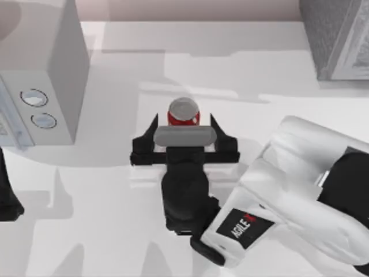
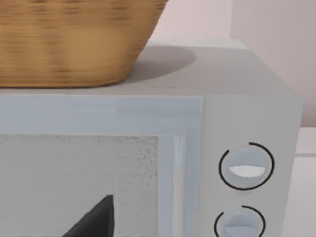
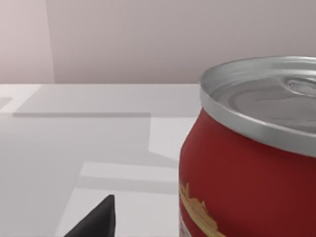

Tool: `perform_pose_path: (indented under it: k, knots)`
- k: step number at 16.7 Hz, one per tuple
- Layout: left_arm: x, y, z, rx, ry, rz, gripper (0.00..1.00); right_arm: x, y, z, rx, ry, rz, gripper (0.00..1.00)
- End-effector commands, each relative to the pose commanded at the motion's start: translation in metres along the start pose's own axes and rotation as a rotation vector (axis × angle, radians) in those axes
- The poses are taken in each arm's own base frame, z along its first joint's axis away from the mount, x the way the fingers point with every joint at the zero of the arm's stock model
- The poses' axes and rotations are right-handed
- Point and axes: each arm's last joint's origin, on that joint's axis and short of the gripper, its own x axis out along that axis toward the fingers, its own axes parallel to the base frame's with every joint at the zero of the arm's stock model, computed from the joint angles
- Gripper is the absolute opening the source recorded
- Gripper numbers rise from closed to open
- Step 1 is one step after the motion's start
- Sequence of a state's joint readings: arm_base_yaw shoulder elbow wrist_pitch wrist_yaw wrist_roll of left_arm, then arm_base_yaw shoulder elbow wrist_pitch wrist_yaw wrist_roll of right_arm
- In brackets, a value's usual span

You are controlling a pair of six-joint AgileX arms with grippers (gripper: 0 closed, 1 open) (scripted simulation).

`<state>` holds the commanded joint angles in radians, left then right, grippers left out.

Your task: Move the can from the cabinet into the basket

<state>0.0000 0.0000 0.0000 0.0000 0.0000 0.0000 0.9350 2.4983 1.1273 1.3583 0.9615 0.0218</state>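
- The can [image 1: 183,112] stood upright on the white table [image 1: 115,219], out in the open near the middle, well apart from the dark speckled cabinet [image 1: 337,37] at the top view's far right corner.
- The right gripper [image 1: 184,122] sat with its two dark fingers [image 1: 152,126] spread to either side of the can, which stood between the tips; the jaws were apart and I could see no contact on either side.
- By my reading, the step in hand was the release: the can was already out of the cabinet, and the right gripper had set it down on the table.
- The right wrist view showed the can very close, red body, silver lid with its pull-tab recess, and a yellow printed pattern low on the side (no letters could be made out there).
- The next move would call for drawing the open right gripper straight back from the can, leaving it standing; the can would still need a later lift high enough to clear the pale box with two round dials [image 1: 40,86] at the table's left, since the wicker basket [image 2: 74,44] rested on top of it.
- The left gripper [image 2: 94,219] hung parked in front of that box; whether its jaws were open or closed, I cannot tell.
- The only legible writing was "AGILE" on a black plate on the right arm [image 1: 245,226].
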Motion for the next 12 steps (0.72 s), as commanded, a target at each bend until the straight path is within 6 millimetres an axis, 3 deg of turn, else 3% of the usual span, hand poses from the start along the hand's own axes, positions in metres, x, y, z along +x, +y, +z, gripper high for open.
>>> perform_pose_path:
  k: [5, 10, 12]
  knots:
    - [0.000, 0.000, 0.000, 0.000, 0.000, 0.000, 1.00, -0.008, 0.001, 0.001, 0.007, -0.004, 0.000, 1.00]
    - [0.000, 0.000, 0.000, 0.000, 0.000, 0.000, 1.00, -0.079, 0.002, -0.001, -0.004, 0.002, 0.000, 1.00]
    - [0.000, 0.000, 0.000, 0.000, 0.000, 0.000, 1.00, -0.090, 0.002, 0.000, 0.000, 0.000, 0.002, 1.00]
